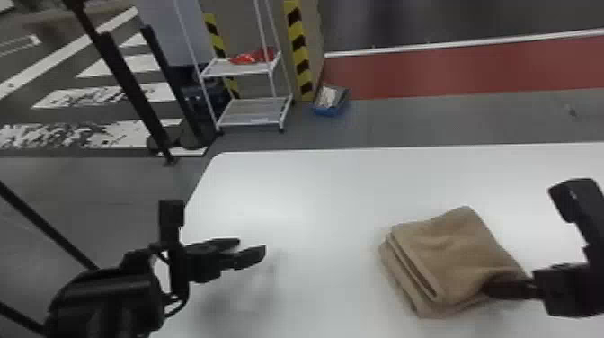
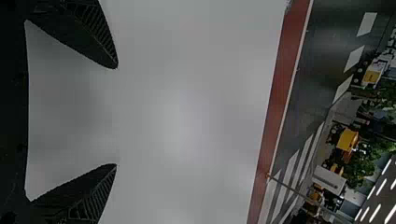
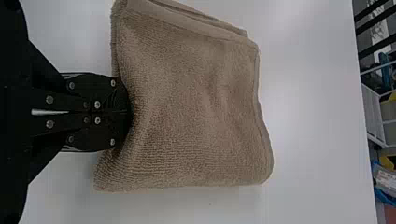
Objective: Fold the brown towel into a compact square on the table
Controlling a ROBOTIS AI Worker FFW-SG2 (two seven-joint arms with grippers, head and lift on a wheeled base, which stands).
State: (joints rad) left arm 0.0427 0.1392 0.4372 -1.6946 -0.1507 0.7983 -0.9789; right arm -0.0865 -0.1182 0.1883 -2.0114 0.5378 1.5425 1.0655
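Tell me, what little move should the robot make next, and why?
I'd likely open the right end effector slightly and draw it back: its fingers are together at a dented edge of the towel, which already looks like a compact, layered square.

Honestly the head view was pretty bright: the white table (image 1: 341, 180) had washed-out glare (image 1: 278, 206) around its 10 o'clock, and a soft, smudgy shadow (image 1: 242, 296) sat at 6 o'clock from the left gripper (image 1: 252, 248). Left wrist view looked way dimmer, tabletop greyish with a faint pale glow.
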